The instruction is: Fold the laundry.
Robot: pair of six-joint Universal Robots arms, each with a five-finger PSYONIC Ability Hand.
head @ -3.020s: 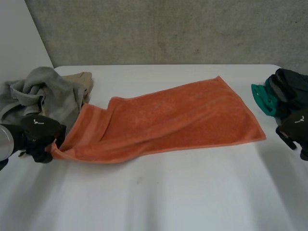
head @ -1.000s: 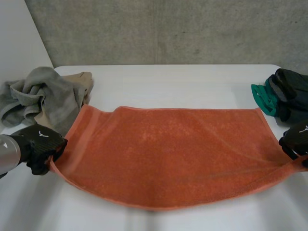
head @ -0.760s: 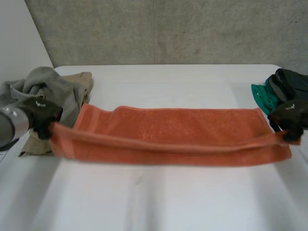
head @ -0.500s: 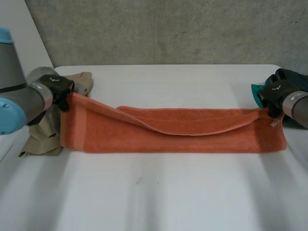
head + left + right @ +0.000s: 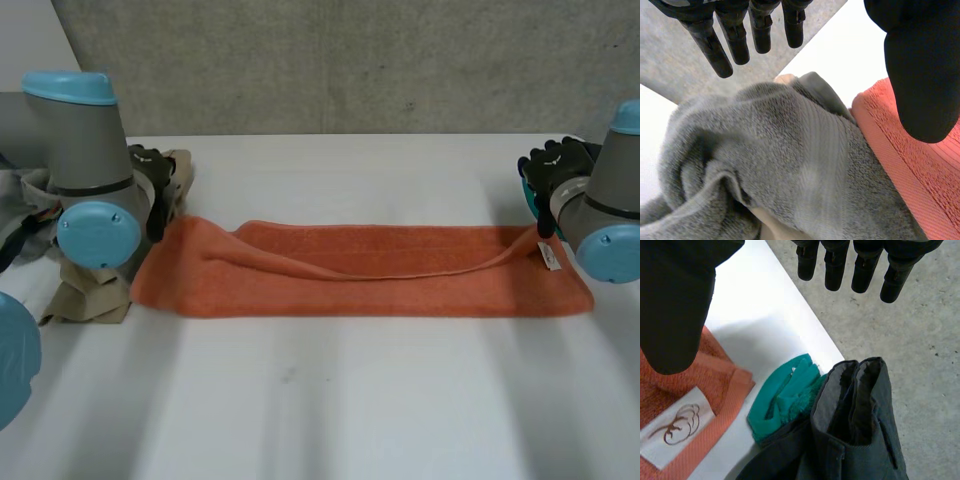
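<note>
**Across the table: a doubled towel with a slack top layer, both hands empty**

Nearest the camera, the white table (image 5: 330,400) carries the orange towel (image 5: 380,290), doubled lengthwise into a long strip. In the middle its upper layer sags toward the near edge and falls short of the far one. I judge the main risk to be a crooked result, since a second fold made now would press that slack in.

At the strip's far left corner the left hand (image 5: 152,175) is wide open, with its fingers (image 5: 735,35) straight, its thumb well apart and nothing gripped (whether the thumb touches the hem I cannot tell). That end lies against the grey towel (image 5: 775,160) and a beige cloth (image 5: 95,295). A careless move there could snag the pile or drag the corner askew.

At the far right corner the right hand (image 5: 553,172) is likewise spread and holds nothing. Its thumb is over the corner bearing the white label (image 5: 677,432). Just beyond lie a teal cloth (image 5: 785,395) and a dark garment (image 5: 855,410), near enough to be caught.
</note>
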